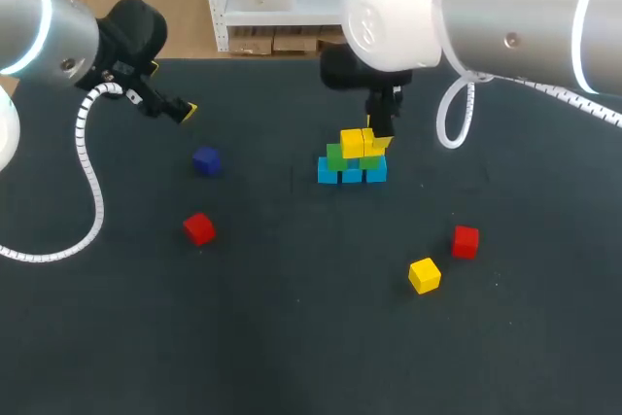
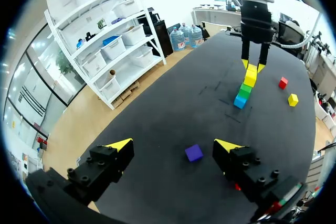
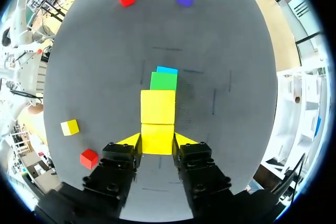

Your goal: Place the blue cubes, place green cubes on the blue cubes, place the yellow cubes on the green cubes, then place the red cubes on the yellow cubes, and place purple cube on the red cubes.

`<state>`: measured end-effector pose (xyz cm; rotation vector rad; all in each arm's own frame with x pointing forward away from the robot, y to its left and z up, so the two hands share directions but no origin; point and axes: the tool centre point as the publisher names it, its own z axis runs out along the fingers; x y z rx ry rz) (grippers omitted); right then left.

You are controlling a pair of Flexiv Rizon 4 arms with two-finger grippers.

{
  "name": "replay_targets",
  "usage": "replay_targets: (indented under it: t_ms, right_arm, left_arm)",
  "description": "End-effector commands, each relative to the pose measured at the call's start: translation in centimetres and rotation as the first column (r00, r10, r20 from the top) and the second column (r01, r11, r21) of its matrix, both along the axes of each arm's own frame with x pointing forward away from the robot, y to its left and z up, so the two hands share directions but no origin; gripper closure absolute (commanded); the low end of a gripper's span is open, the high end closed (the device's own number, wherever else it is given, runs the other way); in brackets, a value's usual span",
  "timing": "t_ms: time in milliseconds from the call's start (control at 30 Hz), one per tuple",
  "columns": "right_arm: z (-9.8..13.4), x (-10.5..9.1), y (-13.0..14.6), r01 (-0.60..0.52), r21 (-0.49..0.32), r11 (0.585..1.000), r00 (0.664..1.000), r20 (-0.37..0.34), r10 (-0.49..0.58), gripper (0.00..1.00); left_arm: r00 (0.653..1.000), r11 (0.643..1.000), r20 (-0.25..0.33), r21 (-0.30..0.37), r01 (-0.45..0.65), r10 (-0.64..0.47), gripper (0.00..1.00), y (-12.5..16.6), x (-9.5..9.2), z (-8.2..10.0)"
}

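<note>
A stack stands mid-table: blue cubes (image 1: pixel 352 174) at the bottom, two green cubes (image 1: pixel 336 155) on them, and yellow cubes (image 1: pixel 352 142) on top. My right gripper (image 1: pixel 377 135) comes straight down on the right-hand yellow cube (image 3: pixel 157 138), with a finger against each side of it. In the right wrist view the other yellow cube (image 3: pixel 157 106), a green cube (image 3: pixel 164 81) and a blue cube (image 3: pixel 167 70) lie ahead of it. My left gripper (image 1: pixel 185 111) hangs open and empty at the back left. The purple cube (image 2: pixel 193 152) lies on the table ahead of it.
Loose on the dark table are the purple cube (image 1: pixel 206 160) and a red cube (image 1: pixel 199 228) at the left. A second red cube (image 1: pixel 466 241) and a yellow cube (image 1: pixel 425 275) lie at the front right.
</note>
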<state>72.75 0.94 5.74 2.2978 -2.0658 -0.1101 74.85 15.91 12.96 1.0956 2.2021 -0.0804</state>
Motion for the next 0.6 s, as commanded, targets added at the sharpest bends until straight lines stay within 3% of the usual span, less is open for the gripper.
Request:
replay_targets:
  t_ms: [33, 233, 333, 500, 600]
  right_arm:
    - [0.03, -0.01, 0.01, -0.001, 0.004, 1.000, 1.000, 0.000, 0.001, 0.75]
    - [0.07, -0.04, 0.03, -0.001, 0.005, 1.000, 1.000, -0.006, 0.001, 0.70]
    - [0.08, -0.07, 0.02, 0.000, 0.005, 1.000, 1.000, -0.009, 0.000, 0.59]
    - [0.11, -0.11, -0.01, 0.001, 0.006, 1.000, 1.000, -0.014, -0.001, 0.51]
    - [0.14, -0.12, -0.01, 0.002, 0.009, 1.000, 1.000, -0.015, -0.002, 0.34]
  left_arm:
    - [1.000, 1.000, 0.000, -0.005, 0.009, -0.009, 0.00, 0.23, 0.03, -0.02]
    - [1.000, 1.000, 0.000, -0.005, 0.009, -0.009, 0.00, 0.23, 0.03, -0.02]
    - [1.000, 1.000, 0.000, -0.005, 0.009, -0.009, 0.00, 0.23, 0.03, -0.02]
    - [1.000, 1.000, 0.000, -0.005, 0.009, -0.009, 0.00, 0.23, 0.03, -0.02]
    - [1.000, 1.000, 0.000, -0.005, 0.009, -0.009, 0.00, 0.23, 0.03, -0.02]
